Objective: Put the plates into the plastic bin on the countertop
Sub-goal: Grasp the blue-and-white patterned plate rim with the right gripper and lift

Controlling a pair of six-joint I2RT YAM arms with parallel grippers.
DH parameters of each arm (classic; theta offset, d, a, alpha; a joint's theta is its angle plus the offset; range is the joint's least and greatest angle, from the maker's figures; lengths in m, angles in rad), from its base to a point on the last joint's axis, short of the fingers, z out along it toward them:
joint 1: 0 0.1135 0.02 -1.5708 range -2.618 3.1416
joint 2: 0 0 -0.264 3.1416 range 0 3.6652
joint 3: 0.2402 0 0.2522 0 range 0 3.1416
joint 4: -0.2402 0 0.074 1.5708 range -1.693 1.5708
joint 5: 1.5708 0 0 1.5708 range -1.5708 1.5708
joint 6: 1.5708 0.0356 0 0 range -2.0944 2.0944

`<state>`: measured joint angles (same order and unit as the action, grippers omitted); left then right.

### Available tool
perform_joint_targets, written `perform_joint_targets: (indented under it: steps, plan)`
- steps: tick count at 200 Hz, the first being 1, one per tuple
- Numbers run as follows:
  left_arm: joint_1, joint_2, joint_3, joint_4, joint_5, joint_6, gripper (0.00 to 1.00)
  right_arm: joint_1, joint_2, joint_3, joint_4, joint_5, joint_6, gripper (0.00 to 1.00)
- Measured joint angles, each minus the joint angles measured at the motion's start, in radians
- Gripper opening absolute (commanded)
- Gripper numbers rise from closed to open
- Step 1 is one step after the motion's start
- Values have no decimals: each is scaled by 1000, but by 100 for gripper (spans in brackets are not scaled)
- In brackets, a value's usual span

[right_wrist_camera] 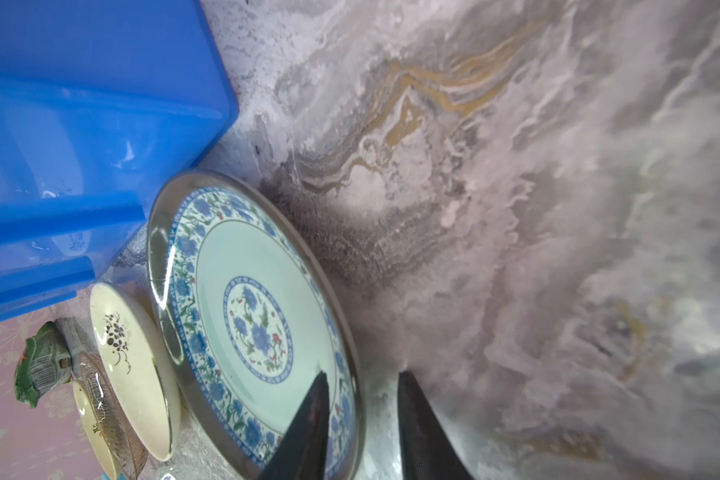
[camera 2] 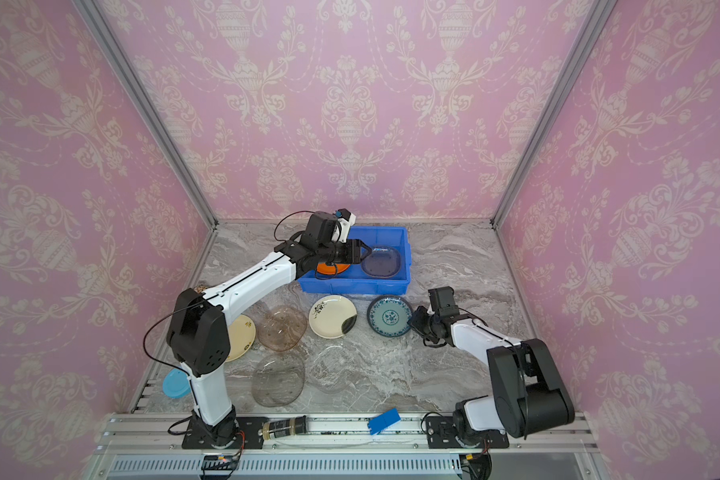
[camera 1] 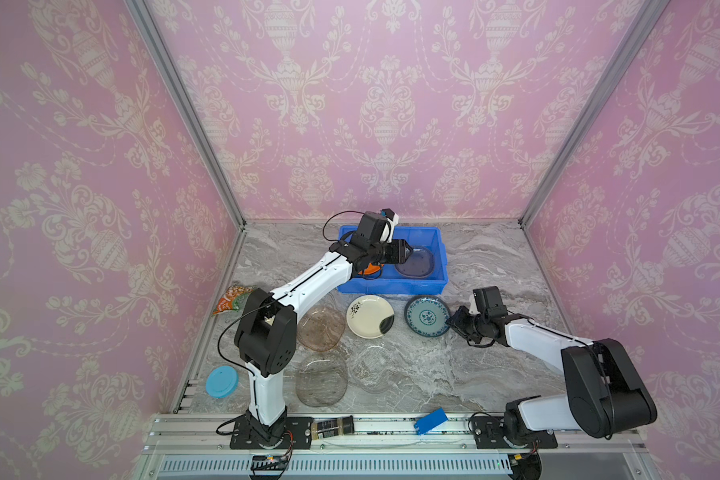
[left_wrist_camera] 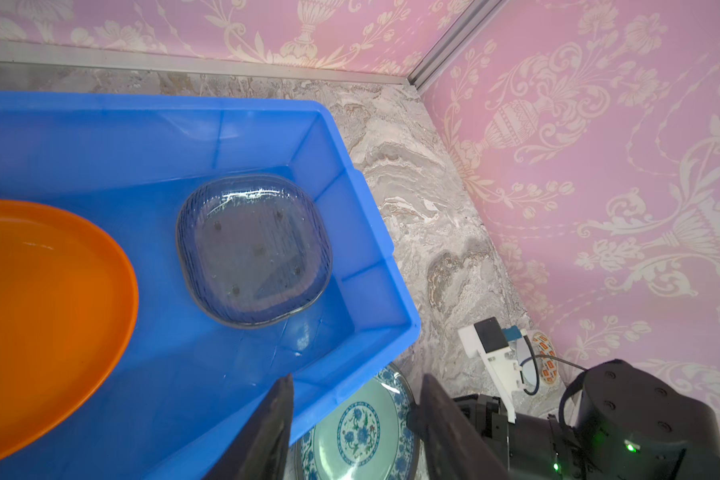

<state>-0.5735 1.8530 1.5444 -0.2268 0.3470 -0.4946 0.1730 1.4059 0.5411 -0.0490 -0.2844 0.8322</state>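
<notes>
The blue plastic bin (camera 1: 391, 286) stands at the back of the marble countertop (camera 1: 495, 266). Inside lie an orange plate (left_wrist_camera: 38, 311) and a rounded-square glass plate (left_wrist_camera: 254, 249). My left gripper (left_wrist_camera: 358, 378) hovers open and empty over the middle of the bin. In front of the bin sit a blue-patterned plate (camera 1: 427, 316), a cream floral plate (camera 1: 368, 316), an amber glass plate (camera 1: 321, 328), a smoky one (camera 1: 321, 380) and a clear one (camera 1: 377, 370). My right gripper (right_wrist_camera: 362, 374) is open astride the patterned plate's (right_wrist_camera: 246, 311) right rim, one finger over it, one outside.
A second cream plate (camera 2: 240, 336) shows behind the left arm. An orange-green fan-shaped piece (camera 1: 231, 299) and a light blue lid (camera 1: 222, 381) lie at the left edge. A jar (camera 1: 333, 428) and a blue card (camera 1: 431, 420) rest on the front rail. Pink walls enclose three sides.
</notes>
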Motion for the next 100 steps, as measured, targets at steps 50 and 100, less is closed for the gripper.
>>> perform_joint_targets:
  steps: [50, 100]
  plan:
    - [0, -126, -286, 118, 37, -27, 51, 0, 12, -29, 80, -25, 30, 23]
    - [1, -154, -323, 175, 40, -31, 51, 0, 11, -59, 139, -33, 39, 17]
